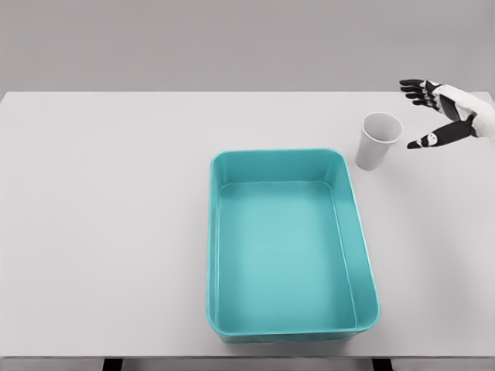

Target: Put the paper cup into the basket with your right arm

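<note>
Teal basket [352, 232] at table [100, 216] centre, long side running twelve to six, nothing inside. Paper cup [378, 141] upright, mouth open and empty, just off the basket's one-o'clock corner, not touching it. Right hand [445, 116] at three o'clock of the cup, close beside the rim, fingers [418, 90] and thumb spread wide, gripping nothing.

I am in a rendered simulation workspace: a plain white table [116, 232] before a featureless grey backdrop [232, 39], flat even lighting, with no furnishings marking any home, kitchen or shop.
</note>
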Robot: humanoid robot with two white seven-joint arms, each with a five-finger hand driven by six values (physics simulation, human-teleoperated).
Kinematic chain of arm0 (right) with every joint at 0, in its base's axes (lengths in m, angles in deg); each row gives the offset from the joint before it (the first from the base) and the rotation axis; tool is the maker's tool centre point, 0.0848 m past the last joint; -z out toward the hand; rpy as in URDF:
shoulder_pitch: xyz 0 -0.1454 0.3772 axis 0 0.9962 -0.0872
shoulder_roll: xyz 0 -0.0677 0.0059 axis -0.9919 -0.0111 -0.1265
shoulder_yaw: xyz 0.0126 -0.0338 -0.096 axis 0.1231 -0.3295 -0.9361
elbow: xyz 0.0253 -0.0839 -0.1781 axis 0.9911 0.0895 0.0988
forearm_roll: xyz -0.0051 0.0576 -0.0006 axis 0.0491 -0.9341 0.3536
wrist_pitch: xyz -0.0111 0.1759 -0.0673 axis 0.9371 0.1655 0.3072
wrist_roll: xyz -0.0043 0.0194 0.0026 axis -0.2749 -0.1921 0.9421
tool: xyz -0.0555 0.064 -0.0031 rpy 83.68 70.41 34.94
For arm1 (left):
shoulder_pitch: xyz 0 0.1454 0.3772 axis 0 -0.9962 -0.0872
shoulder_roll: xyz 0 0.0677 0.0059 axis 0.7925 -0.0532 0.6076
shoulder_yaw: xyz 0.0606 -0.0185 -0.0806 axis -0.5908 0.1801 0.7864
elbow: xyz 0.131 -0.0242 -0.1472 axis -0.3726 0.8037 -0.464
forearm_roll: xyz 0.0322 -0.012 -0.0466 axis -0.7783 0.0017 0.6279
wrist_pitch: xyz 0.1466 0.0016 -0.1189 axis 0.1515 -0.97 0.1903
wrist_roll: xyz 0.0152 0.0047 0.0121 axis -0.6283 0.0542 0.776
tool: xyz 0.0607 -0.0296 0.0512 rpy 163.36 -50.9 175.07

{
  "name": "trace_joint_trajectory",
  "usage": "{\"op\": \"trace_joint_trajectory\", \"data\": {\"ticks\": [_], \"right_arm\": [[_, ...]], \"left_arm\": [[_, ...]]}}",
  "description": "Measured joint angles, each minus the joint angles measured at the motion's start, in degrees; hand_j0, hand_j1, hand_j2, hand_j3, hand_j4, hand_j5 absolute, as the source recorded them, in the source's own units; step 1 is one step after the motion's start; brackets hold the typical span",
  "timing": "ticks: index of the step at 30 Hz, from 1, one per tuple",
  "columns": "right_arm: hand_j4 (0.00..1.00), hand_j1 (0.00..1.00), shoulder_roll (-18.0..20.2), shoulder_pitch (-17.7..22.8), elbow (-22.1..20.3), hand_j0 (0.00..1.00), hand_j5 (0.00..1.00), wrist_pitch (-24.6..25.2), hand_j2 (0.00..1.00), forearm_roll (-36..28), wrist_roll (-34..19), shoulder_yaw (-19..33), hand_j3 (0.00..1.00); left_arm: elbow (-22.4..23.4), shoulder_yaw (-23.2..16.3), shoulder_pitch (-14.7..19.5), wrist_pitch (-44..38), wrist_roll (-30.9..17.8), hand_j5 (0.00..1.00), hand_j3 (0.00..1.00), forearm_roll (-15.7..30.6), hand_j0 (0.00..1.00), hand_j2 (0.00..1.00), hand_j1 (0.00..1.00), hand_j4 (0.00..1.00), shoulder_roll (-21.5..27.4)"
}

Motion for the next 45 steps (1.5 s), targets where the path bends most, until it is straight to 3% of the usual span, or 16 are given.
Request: {"op": "trace_joint_trajectory", "data": {"ticks": [21,39,40,43,45], "right_arm": [[1.00,1.00,-0.2,0.9,-3.5,1.00,1.00,-0.5,1.00,3.4,0.0,-5.0,1.00],[1.00,1.00,-1.2,0.9,-5.2,1.00,1.00,0.1,1.00,3.2,0.0,-5.4,1.00],[0.95,0.95,-1.3,0.9,-5.2,0.95,0.95,0.2,0.95,3.1,0.0,-5.3,0.95],[0.68,0.68,-1.6,0.9,-5.0,0.68,0.68,0.3,0.68,2.9,0.1,-5.2,0.68],[0.59,0.59,-1.7,0.9,-4.9,0.59,0.59,0.4,0.59,2.7,0.1,-5.1,0.59]], "left_arm": [[0.0,0.0,0.0,0.0,0.0,1.00,1.00,0.0,1.00,1.00,1.00,1.00,0.0],[0.0,0.0,0.0,0.0,0.0,1.00,1.00,0.0,1.00,1.00,1.00,1.00,0.0],[0.0,0.0,0.0,0.0,0.0,1.00,1.00,0.0,1.00,1.00,1.00,1.00,0.0],[0.0,0.0,0.0,0.0,0.0,1.00,1.00,0.0,1.00,1.00,1.00,1.00,0.0],[0.0,0.0,0.0,0.0,0.0,1.00,1.00,0.0,1.00,1.00,1.00,1.00,0.0]]}}
